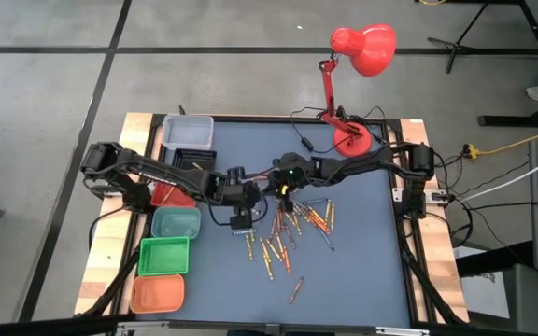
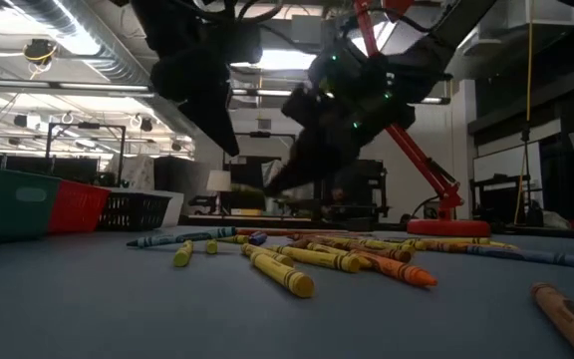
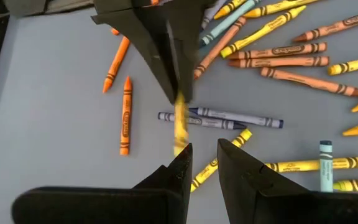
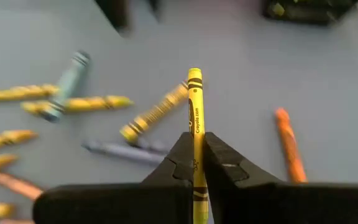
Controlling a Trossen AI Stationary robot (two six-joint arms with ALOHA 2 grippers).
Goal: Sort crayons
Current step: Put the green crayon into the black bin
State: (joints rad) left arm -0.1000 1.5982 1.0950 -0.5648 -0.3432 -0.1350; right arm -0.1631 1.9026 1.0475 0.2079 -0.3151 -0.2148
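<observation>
Several crayons (image 1: 292, 229) in yellow, orange, blue and dark colours lie loose on the blue-grey table top (image 1: 362, 271), also seen from the low view (image 2: 297, 261). My right gripper (image 1: 284, 192) hangs over the pile's far side, shut on a yellow crayon (image 4: 195, 118). My left gripper (image 3: 204, 163) is open with nothing between its fingers, just to the left of the pile (image 1: 242, 220), close to the right gripper's tips. In the left wrist view the held yellow crayon (image 3: 180, 124) shows blurred below the right gripper's dark fingers (image 3: 166, 56). My right gripper pinches the yellow crayon between its two fingers (image 4: 180, 157), on the wrapper partway along its length (image 4: 196, 144). The crayon lies along the fingers and its free end (image 4: 194, 76) sticks out beyond the tips. The fingers slant down from the table's right. The crayon is clear of the table.
A row of small bins lines the table's left side: grey (image 1: 187, 131), black basket (image 1: 191, 157), red (image 1: 169, 194), teal (image 1: 176, 222), green (image 1: 164, 256), orange (image 1: 157, 294). A red desk lamp (image 1: 353, 140) stands at the far right. Bare table lies to the near right.
</observation>
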